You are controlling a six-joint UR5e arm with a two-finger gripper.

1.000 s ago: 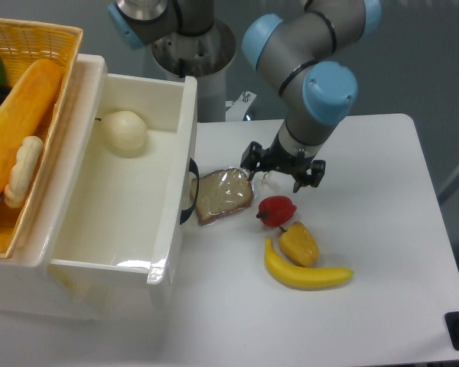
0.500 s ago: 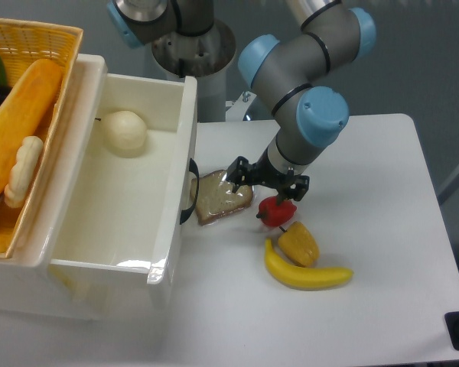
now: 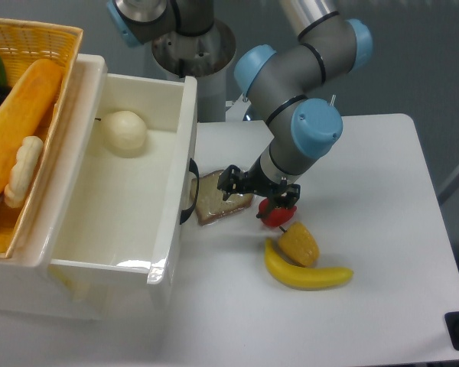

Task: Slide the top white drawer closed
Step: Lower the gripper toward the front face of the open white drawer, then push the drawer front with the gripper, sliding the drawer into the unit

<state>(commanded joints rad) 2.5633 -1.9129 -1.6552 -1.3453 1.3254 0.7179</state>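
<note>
White surface [image 3: 382, 229], far-right part bare. Top white drawer [image 3: 130, 206]: cream plastic, pulled fully out at left, black handle [image 3: 190, 191] facing right, one pale round item [image 3: 123, 132] inside. Wicker basket [image 3: 30, 46] far left. Claw [image 3: 257, 195]: fingers apart, empty, well above the wrapped bread slice [image 3: 218, 200] and red pepper [image 3: 276, 213], right of the handle. Change: claw has shifted left and lower, nearer the drawer. The bread slice by the handle lies outside the drawer front; the push moves the drawer away from it.

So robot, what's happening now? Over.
Gripper open, well above the bread. Drawer wide open, untouched. Bread lies right by the handle, out of the drawer's way.
</note>
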